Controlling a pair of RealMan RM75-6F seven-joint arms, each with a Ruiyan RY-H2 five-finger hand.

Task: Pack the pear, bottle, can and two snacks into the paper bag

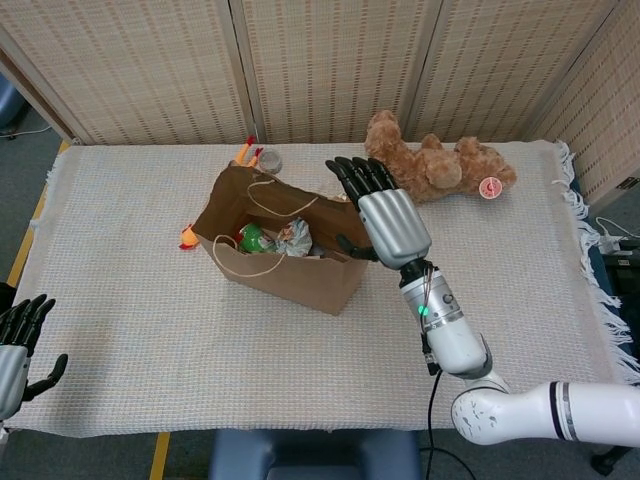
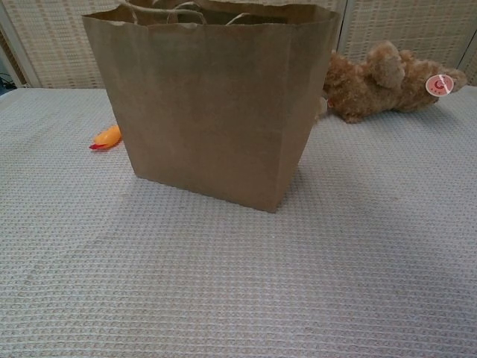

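Left hand point(image 1: 20, 345) rests empty, fingers apart, off the table's left edge. The bag point(image 1: 280, 262) stands mid-table, a snack point(image 1: 293, 238) and green item inside — packing looks nearly done. Right hand point(image 1: 385, 215) hovers empty beside it; next, check what remains.

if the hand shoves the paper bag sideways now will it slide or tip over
Probably slide, perhaps creasing first: the paper bag stands upright on a broad flat base, and the items inside weigh its bottom down. Its thin walls look floppy, so a high push would likely dent the rim. The textured tablecloth may drag at it.
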